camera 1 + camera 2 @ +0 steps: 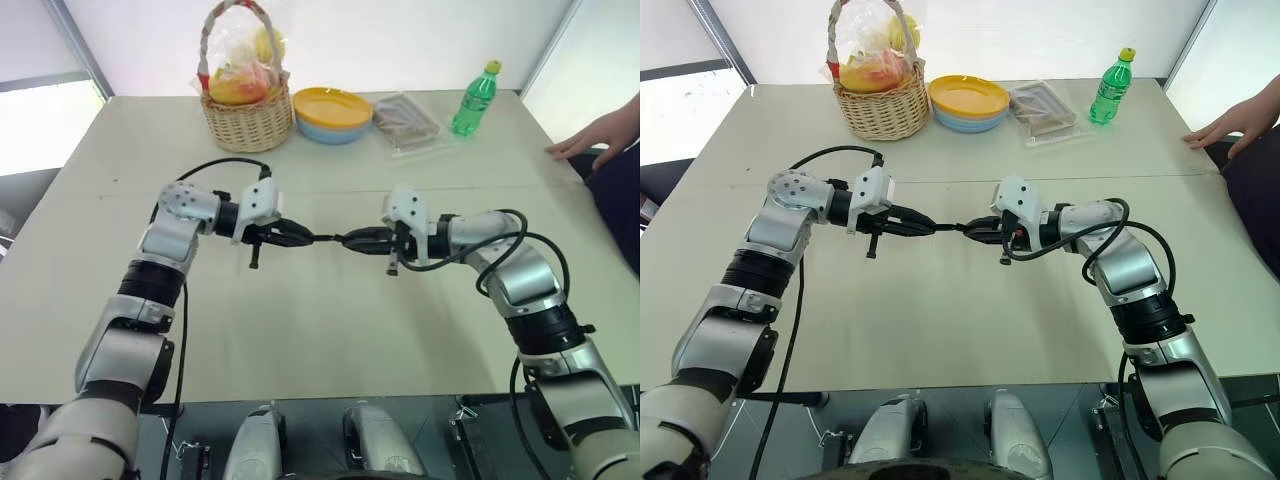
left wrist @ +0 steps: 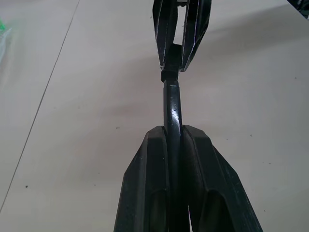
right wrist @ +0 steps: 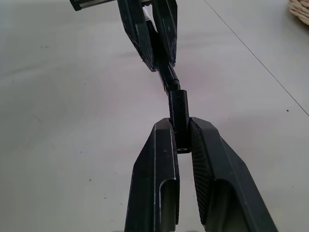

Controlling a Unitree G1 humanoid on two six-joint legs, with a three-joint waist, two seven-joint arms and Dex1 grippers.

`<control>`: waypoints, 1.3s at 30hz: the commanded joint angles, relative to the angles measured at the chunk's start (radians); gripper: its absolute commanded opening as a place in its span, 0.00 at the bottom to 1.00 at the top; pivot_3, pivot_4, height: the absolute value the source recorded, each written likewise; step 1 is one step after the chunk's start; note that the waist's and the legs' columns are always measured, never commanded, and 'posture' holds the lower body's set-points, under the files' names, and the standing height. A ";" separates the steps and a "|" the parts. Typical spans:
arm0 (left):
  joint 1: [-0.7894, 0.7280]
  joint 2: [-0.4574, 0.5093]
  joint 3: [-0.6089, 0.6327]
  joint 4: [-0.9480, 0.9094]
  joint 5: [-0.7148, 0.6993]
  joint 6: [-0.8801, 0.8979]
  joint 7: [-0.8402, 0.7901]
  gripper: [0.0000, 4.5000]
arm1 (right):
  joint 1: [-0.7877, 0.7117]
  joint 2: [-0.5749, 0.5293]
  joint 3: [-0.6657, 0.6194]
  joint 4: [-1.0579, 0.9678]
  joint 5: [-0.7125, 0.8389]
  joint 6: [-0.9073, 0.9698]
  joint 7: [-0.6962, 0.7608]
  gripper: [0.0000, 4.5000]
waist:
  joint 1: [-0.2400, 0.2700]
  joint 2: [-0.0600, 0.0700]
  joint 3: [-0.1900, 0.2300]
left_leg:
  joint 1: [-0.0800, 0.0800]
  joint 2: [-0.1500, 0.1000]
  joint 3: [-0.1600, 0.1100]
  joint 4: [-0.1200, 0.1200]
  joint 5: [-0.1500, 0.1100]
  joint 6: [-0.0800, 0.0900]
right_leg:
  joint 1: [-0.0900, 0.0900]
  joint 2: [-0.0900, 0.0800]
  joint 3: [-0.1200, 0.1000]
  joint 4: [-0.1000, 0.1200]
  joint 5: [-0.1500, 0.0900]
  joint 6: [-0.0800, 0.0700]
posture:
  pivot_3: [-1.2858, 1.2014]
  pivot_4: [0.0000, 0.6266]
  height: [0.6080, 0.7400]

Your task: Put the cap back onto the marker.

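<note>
Holding both arms out over the pale table (image 1: 330, 330), I have the two grippers pointed at each other, tip to tip, above the middle of the tabletop. My left gripper (image 1: 305, 238) is clamped on the marker (image 2: 173, 113), whose slim black shaft runs out from between the fingers (image 2: 149, 188) toward the other arm. My right gripper (image 1: 352, 240) is clamped on the cap (image 3: 178, 113), a short black stub standing out past its pads (image 3: 161, 183). From the left wrist camera the marker's front end reaches the cap's mouth and the two are touching in one line; I cannot tell how far the tip is seated inside. Neither piece touches the table.

Along the far edge stand a wicker basket (image 1: 247, 125) of wrapped fruit, a stack of yellow and blue plates (image 1: 333, 115) just beside it, a clear packet (image 1: 405, 122), and a green bottle (image 1: 475, 100). A person's hand (image 1: 600, 135) rests on the far right corner
</note>
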 commanded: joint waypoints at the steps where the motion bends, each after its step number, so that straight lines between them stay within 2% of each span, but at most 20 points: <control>1: -0.034 -0.010 -0.011 -0.021 -0.013 -0.029 -0.026 0.00 | -0.023 -0.003 0.009 -0.013 0.007 -0.035 0.040 0.02 | 0.000 0.000 0.000 | 0.000 0.000 0.000 0.000 0.000 0.000 | 0.000 0.000 0.000 0.000 0.000 0.000 | 0.52 0.24 1.00; 10: -0.109 -0.052 -0.035 0.082 0.012 -0.167 -0.073 0.00 | -0.163 -0.012 0.057 0.134 -0.073 -0.189 0.154 0.02 | -0.002 0.000 0.000 | 0.000 0.000 0.000 0.002 0.000 0.000 | 0.000 0.000 0.000 0.000 0.000 0.000 | 0.52 0.24 1.00; 19: -0.144 -0.102 -0.023 0.161 0.037 -0.238 -0.012 0.00 | -0.279 0.083 0.083 0.252 -0.136 -0.237 0.139 0.02 | -0.002 0.000 0.000 | 0.000 0.000 0.000 0.002 0.000 0.000 | 0.000 0.000 0.000 0.001 0.000 0.000 | 0.52 0.24 1.00; 23: -0.136 -0.114 -0.010 0.149 0.024 -0.231 -0.019 0.00 | -0.288 0.125 0.070 0.266 -0.133 -0.205 0.137 0.02 | -0.002 0.000 0.000 | 0.000 0.000 0.000 0.002 0.000 0.000 | 0.000 0.000 0.000 0.001 0.000 0.000 | 0.52 0.24 1.00; 27: -0.116 -0.100 -0.005 0.095 -0.010 -0.141 -0.077 0.00 | -0.284 0.126 0.076 0.260 -0.164 -0.243 0.128 0.02 | -0.002 0.000 0.000 | 0.000 0.000 0.000 0.002 0.000 0.000 | 0.000 0.000 0.000 0.001 0.000 0.000 | 0.52 0.24 1.00; 35: -0.116 -0.087 0.003 0.127 0.035 -0.182 -0.047 0.00 | -0.243 0.101 0.069 0.220 -0.185 -0.208 0.135 0.02 | -0.001 0.000 0.000 | 0.000 0.000 0.000 0.002 0.000 0.000 | 0.000 0.000 0.000 0.001 0.000 0.000 | 0.52 0.24 1.00; 39: -0.119 -0.070 0.011 0.160 0.049 -0.207 -0.030 0.00 | -0.215 0.024 0.085 0.238 -0.233 -0.207 0.158 0.39 | 0.004 0.000 0.000 | 0.000 0.000 0.000 0.002 0.000 0.000 | 0.000 0.000 0.000 0.001 0.000 0.000 | 0.52 0.24 1.00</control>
